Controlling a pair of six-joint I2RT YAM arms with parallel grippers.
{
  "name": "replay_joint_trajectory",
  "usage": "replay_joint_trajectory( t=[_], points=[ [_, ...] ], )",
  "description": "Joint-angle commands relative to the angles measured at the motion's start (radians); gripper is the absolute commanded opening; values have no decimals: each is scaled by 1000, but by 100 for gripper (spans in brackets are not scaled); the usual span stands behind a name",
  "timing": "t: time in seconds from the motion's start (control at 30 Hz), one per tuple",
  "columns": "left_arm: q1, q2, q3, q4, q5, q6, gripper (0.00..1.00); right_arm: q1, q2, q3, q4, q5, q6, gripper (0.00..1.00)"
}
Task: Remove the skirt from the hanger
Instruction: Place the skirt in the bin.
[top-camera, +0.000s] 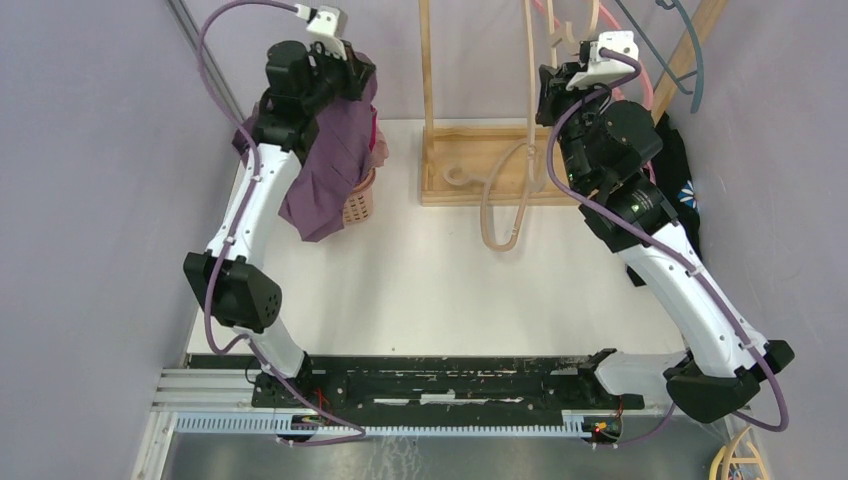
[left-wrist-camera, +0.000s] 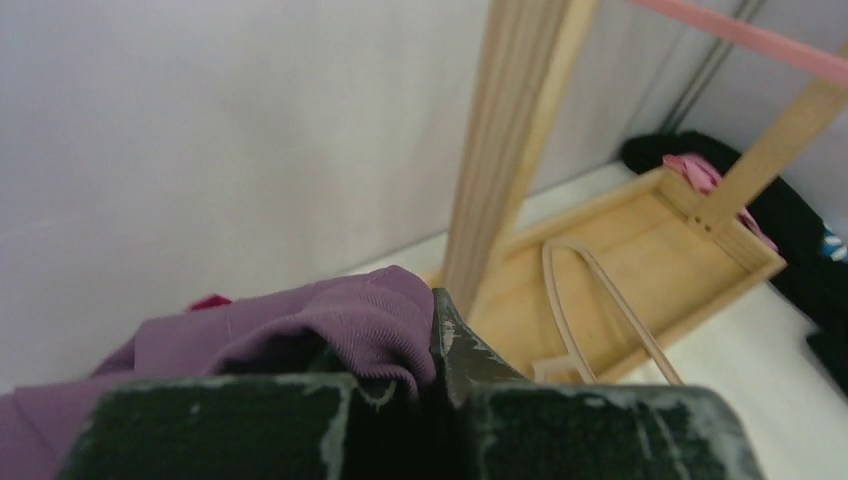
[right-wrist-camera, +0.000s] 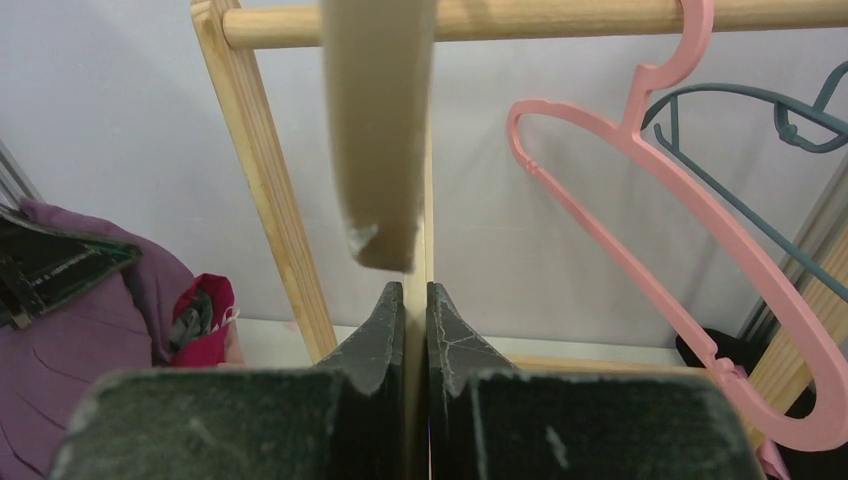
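- Lavender walls (top-camera: 90, 150) enclose a white table (top-camera: 450, 290); a wooden rack (top-camera: 428, 80) stands at the top centre of the overhead view, its tray base on the table.
- Left tool (left-wrist-camera: 425, 365): clamped on a fold of the purple skirt (top-camera: 325, 170). The wrist view shows cloth bunched between the fingers.
- Skirt location: upper left of the overhead view, hanging from the left tool and draped down the arm. Its lower edge hangs at a pink wicker basket (top-camera: 360, 205), which already holds a red garment.
- Right tool (right-wrist-camera: 416, 310): closed, with a thin pale strip running into the gap between its fingers. This appears to be the beige hanger (right-wrist-camera: 378, 130), which hangs from the rack rod.
- No cloth is visible on the beige hanger. A pink hanger (right-wrist-camera: 680, 190) hangs to the right of it on the same rod, also bare.
- Dark garments (top-camera: 685, 170) lie at the right edge of the table.
- Assessment: separation looks complete, and the step in hand is carrying the skirt clear.
- Next move, as judged: lower the left tool over the basket and open it. The cloth draped on the arm may snag, so it should be watched.
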Motion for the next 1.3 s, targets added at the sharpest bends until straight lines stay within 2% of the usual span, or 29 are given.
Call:
replay_joint_trajectory(
  t=[0.0,0.07,0.2,0.27,0.5,0.7,0.87,0.97,1.1,1.13,1.17,1.27],
  points=[
    [-20,-94,-111,11,-70,88,3,-2,-63,-14,1,-9,8,1],
    [-3,-114,-179,-12,-151,127,3,-2,-78,-17,-21,-12,-3,1],
    [103,-132,-244,1,-175,62,3,-3,-94,-9,-79,-25,-6,1],
    [122,-113,-238,-8,-198,68,3,-2,-102,-8,-119,-25,4,1],
    [123,20,-179,-51,-242,123,3,-2,-144,-9,-260,-10,43,1],
    [104,88,-163,-71,-188,114,3,-2,-165,11,-421,-15,112,1],
    [100,113,-134,-92,-166,121,4,-2,-88,54,-407,-25,111,1],
    [102,120,-67,-134,-136,110,23,-2,15,139,-344,-8,67,1],
    [96,91,-42,-143,-68,64,41,-8,190,293,-270,12,-33,1],
    [92,82,-39,-144,-52,59,62,-14,233,334,-258,17,-47,1],
    [85,73,-35,-149,-42,59,74,-24,272,374,-247,14,-47,1],
    [61,46,-20,-176,-34,72,84,-63,381,479,-215,-10,-20,1]
  ],
)
